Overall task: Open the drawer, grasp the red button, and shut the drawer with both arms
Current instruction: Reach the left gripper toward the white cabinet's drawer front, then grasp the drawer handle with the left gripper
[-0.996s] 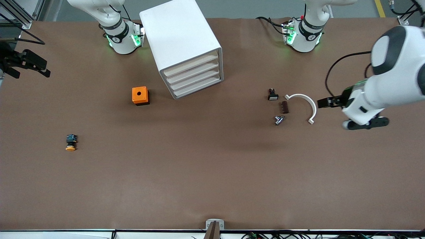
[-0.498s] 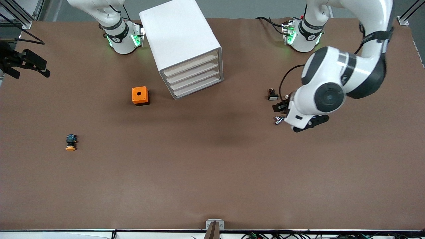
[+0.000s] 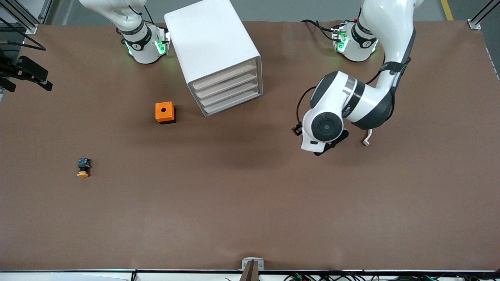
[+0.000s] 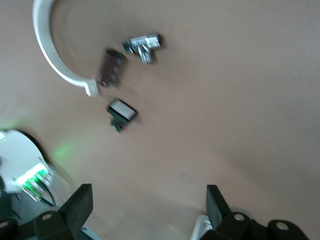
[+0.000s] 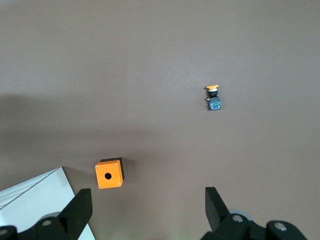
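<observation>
The white cabinet (image 3: 213, 47) stands near the robots' bases, and each drawer (image 3: 230, 92) in its stack is shut. The button with the red cap is hidden. My left gripper (image 4: 148, 207) is open and empty; its arm's wrist (image 3: 326, 127) hangs over the small parts beside the cabinet, toward the left arm's end. My right gripper (image 5: 147, 212) is open and empty too, and it hovers at the table edge (image 3: 27, 74) at the right arm's end. The right wrist view takes in a corner of the cabinet (image 5: 35, 200).
An orange box with a hole (image 3: 165, 112) (image 5: 109, 173) sits beside the cabinet. A yellow-orange capped button (image 3: 83, 168) (image 5: 214, 97) lies nearer the front camera. Below the left wrist lie a white curved piece (image 4: 50, 55), a brown block (image 4: 110, 67), a chrome fitting (image 4: 142, 44) and a black part (image 4: 121, 112).
The left arm has swung from its end of the table toward the middle and now covers the small parts. The right gripper shifted slightly at the table edge. Both grippers stayed open.
</observation>
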`<action>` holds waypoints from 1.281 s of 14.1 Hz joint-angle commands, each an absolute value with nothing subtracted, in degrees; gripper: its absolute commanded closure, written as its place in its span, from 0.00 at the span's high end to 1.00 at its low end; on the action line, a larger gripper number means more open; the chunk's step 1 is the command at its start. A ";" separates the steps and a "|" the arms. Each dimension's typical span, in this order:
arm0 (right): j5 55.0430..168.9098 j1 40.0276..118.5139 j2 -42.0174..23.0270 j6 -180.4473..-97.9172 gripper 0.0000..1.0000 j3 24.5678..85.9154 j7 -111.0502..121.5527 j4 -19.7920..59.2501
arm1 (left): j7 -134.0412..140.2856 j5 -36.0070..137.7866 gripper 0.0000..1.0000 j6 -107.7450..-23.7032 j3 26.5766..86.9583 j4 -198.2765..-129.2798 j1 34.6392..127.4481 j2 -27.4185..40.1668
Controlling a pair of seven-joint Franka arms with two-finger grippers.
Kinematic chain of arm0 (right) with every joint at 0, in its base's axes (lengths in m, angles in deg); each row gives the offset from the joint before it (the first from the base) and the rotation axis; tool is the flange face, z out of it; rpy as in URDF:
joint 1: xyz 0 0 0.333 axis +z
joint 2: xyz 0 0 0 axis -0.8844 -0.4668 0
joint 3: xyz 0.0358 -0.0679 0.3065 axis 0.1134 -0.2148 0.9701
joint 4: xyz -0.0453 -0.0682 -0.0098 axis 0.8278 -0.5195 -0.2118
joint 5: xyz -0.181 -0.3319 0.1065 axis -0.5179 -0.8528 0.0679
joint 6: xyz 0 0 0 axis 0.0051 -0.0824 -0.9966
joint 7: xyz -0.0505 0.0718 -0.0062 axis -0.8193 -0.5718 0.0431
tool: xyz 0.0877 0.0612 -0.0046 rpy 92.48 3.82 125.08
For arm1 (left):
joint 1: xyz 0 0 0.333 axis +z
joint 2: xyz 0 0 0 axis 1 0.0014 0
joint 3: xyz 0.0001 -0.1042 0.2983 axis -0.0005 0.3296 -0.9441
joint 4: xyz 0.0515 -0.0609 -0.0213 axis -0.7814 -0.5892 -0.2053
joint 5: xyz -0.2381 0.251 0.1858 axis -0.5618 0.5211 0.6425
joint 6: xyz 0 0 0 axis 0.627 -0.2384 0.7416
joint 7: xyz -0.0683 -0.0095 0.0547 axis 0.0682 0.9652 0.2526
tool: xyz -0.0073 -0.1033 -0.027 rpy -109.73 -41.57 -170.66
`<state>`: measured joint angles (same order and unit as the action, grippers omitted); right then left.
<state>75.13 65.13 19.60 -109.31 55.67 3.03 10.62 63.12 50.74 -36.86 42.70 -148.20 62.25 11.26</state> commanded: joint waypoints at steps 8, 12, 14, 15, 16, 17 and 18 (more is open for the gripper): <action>74.25 64.54 16.79 -108.55 1.00 55.59 3.12 9.47 | 83.50 29.67 1.00 -33.90 42.13 -140.44 61.18 19.24; 74.87 64.72 11.07 -109.51 1.00 55.68 3.47 9.30 | 95.69 23.08 1.00 -33.64 42.22 -138.51 60.04 23.46; 74.52 64.02 9.24 -110.48 1.00 55.68 3.47 8.95 | 101.06 19.99 1.00 -32.68 42.31 -138.60 59.95 25.39; 74.17 63.84 6.70 -111.36 1.00 55.68 3.56 8.95 | 103.43 18.15 1.00 -31.54 42.31 -138.60 59.95 26.01; 74.16 63.41 5.20 -111.28 1.00 55.51 3.56 8.95 | 106.16 16.22 1.00 -30.05 42.22 -138.68 59.69 26.45; 74.42 62.10 4.92 -111.54 1.00 55.51 3.99 8.95 | 107.66 14.98 1.00 -28.56 42.22 -138.77 59.51 26.89; 74.34 61.74 4.83 -111.63 1.00 55.51 4.09 8.95 | 108.81 13.32 1.00 -27.32 42.22 -138.95 59.33 27.33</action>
